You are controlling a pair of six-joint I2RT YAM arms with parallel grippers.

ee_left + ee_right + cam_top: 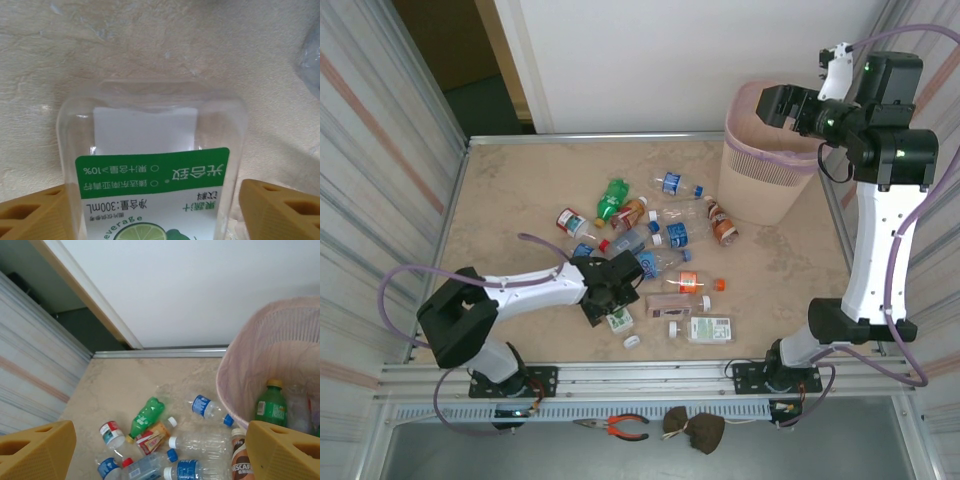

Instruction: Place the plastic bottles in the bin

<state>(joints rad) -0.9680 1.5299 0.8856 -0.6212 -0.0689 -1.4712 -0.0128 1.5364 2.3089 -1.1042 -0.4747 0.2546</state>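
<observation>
Lime-labelled bottle [152, 165] is lying between the spread fingers [30, 215] of the left claw [152, 189], grip unclear; right claw [159, 426] is hovering open by the bin [245, 370].

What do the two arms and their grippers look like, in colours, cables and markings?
Both arms, the left arm and the right arm, have white links and black joint housings. A pale purple cable loops along each. Small green lights glow on the right arm's joints. The grippers' fingers are yellow-orange wedges with hollow cells.

Beige table [520, 190]: plastic bottles [611, 200] scattered mid-table; pink bin [760, 190] standing far right corner.
</observation>
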